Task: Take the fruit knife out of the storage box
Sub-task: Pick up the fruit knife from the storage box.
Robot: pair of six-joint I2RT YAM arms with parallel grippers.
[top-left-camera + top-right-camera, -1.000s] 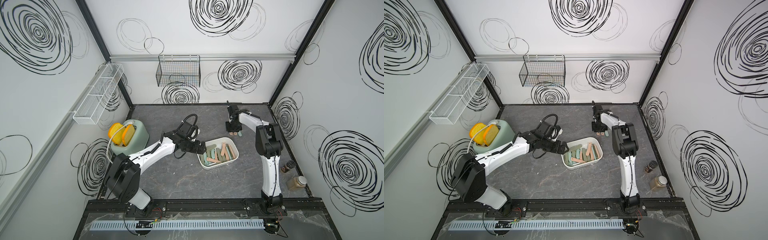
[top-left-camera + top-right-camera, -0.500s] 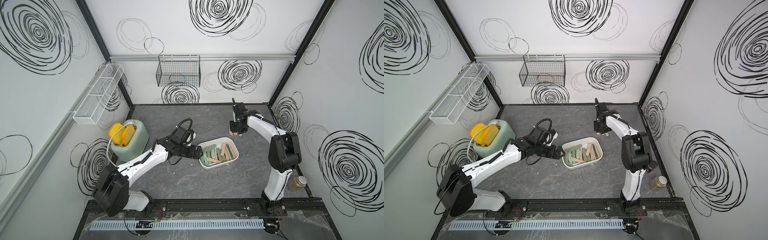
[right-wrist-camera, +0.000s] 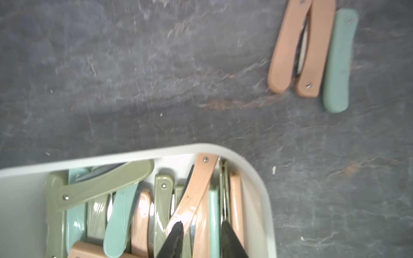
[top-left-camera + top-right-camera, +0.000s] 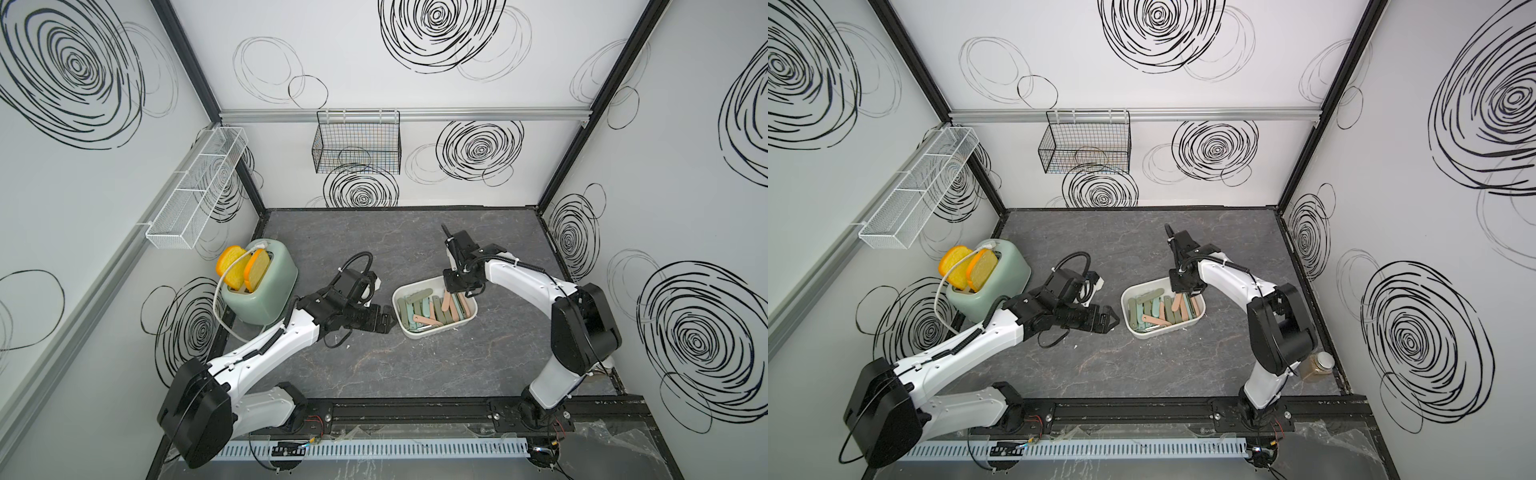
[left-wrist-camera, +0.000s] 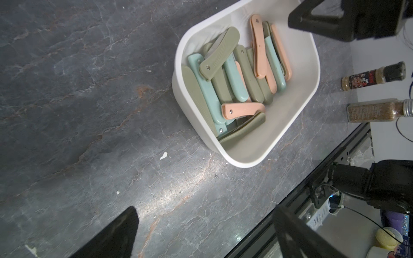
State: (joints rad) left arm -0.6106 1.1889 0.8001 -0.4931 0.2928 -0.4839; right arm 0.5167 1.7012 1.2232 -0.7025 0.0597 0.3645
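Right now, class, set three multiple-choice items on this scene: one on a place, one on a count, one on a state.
1. Where are the right fingers? A over the storage box B beside it C far from it
2. How many knives lie on the table outside the box? A one B three C six
3. The left fingers are: A shut on a knife B shut, empty C open, empty
A, tips above its contents; B, two pink, one teal; C, wide apart, nothing between.

The shallow white plastic storage box [image 4: 409, 332] [image 4: 1142, 334] with rounded corners sits upright before me, right of centre on the dark grey marbled tabletop [image 4: 415, 374]. Folded fruit knives [image 5: 234, 82] with olive, teal and pink handles lie heaped inside. Three more knives [image 3: 312, 49], two pink and one teal, lie side by side outside it.
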